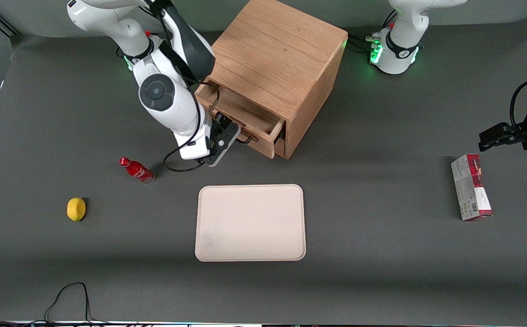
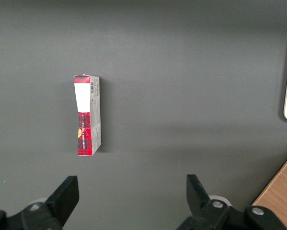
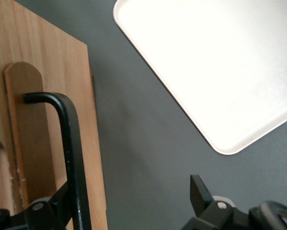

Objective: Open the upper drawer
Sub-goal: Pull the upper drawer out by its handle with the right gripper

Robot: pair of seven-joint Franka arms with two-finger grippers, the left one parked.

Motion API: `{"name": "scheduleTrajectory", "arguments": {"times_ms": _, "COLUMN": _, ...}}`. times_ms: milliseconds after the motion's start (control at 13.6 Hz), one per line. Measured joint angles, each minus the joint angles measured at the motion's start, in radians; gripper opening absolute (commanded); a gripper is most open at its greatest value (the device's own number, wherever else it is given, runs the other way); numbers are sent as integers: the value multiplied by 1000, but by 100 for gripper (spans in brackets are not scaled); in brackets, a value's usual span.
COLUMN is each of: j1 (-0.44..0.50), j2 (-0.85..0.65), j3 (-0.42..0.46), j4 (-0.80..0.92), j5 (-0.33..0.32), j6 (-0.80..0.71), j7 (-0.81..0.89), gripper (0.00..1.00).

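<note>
The wooden cabinet (image 1: 277, 63) stands at the back of the table. Its upper drawer (image 1: 241, 109) is pulled partly out, and its inside shows from above. The thin black handle (image 1: 245, 139) sits on the drawer front. My right gripper (image 1: 233, 131) is at that handle, in front of the drawer. In the right wrist view the gripper (image 3: 129, 191) is open. The handle bar (image 3: 71, 143) runs close along one finger (image 3: 57, 203), over the drawer front (image 3: 38, 72). The other finger (image 3: 197, 189) stands well apart over the bare table.
A pale tray (image 1: 209, 245) lies nearer the front camera than the cabinet; its corner (image 3: 215, 62) shows beside the gripper. A red bottle (image 1: 137, 170) and a lemon (image 1: 76, 209) lie toward the working arm's end. A red-and-white box (image 1: 471, 187) lies toward the parked arm's end.
</note>
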Motion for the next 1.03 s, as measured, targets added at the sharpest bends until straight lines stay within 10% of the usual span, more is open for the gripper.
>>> {"name": "scheduleTrajectory", "arguments": {"times_ms": 1031, "j1": -112, "j2": 109, "j3": -3, "j4": 136, "j5": -14, "j6": -25, "j7": -88, "gripper": 100}}
